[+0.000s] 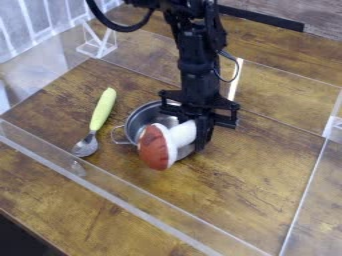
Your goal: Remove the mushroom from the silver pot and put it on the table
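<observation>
Gripper [191, 125] points straight down and pinches the white stem of the mushroom [166, 146]. Its red cap tips out over the silver pot [134, 125] rim toward 7 o'clock. At 9 o'clock a yellow-green spoon [96, 120] lies on the table [254, 190].

Robot lab bench: wooden table [254, 190] fenced by clear acrylic strips [160, 215].

Single elevated view, angled down onto table [80, 205].

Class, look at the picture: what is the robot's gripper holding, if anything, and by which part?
The gripper is shut on the mushroom, gripping its white stem; the reddish cap sticks out sideways over the silver pot.
</observation>
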`<state>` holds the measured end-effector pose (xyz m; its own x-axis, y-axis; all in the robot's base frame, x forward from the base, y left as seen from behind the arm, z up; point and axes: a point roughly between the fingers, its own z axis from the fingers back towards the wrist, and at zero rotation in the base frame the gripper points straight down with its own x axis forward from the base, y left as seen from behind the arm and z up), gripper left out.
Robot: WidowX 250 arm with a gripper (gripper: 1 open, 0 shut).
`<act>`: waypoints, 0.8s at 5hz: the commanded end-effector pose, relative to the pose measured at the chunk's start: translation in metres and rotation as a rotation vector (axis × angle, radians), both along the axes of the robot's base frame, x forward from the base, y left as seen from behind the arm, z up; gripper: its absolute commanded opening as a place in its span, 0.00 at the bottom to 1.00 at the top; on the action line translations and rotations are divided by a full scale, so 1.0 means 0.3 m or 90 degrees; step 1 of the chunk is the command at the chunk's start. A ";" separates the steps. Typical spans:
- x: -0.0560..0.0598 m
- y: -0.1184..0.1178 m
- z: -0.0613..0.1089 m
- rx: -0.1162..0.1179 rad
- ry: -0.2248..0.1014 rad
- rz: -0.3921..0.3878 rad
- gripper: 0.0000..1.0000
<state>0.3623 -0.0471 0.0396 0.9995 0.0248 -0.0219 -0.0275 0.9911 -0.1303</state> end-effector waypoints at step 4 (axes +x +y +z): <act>-0.007 0.044 0.147 -0.005 -0.038 0.020 0.00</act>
<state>0.3553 -0.0314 0.0511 0.9965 0.0641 -0.0541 -0.0707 0.9888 -0.1314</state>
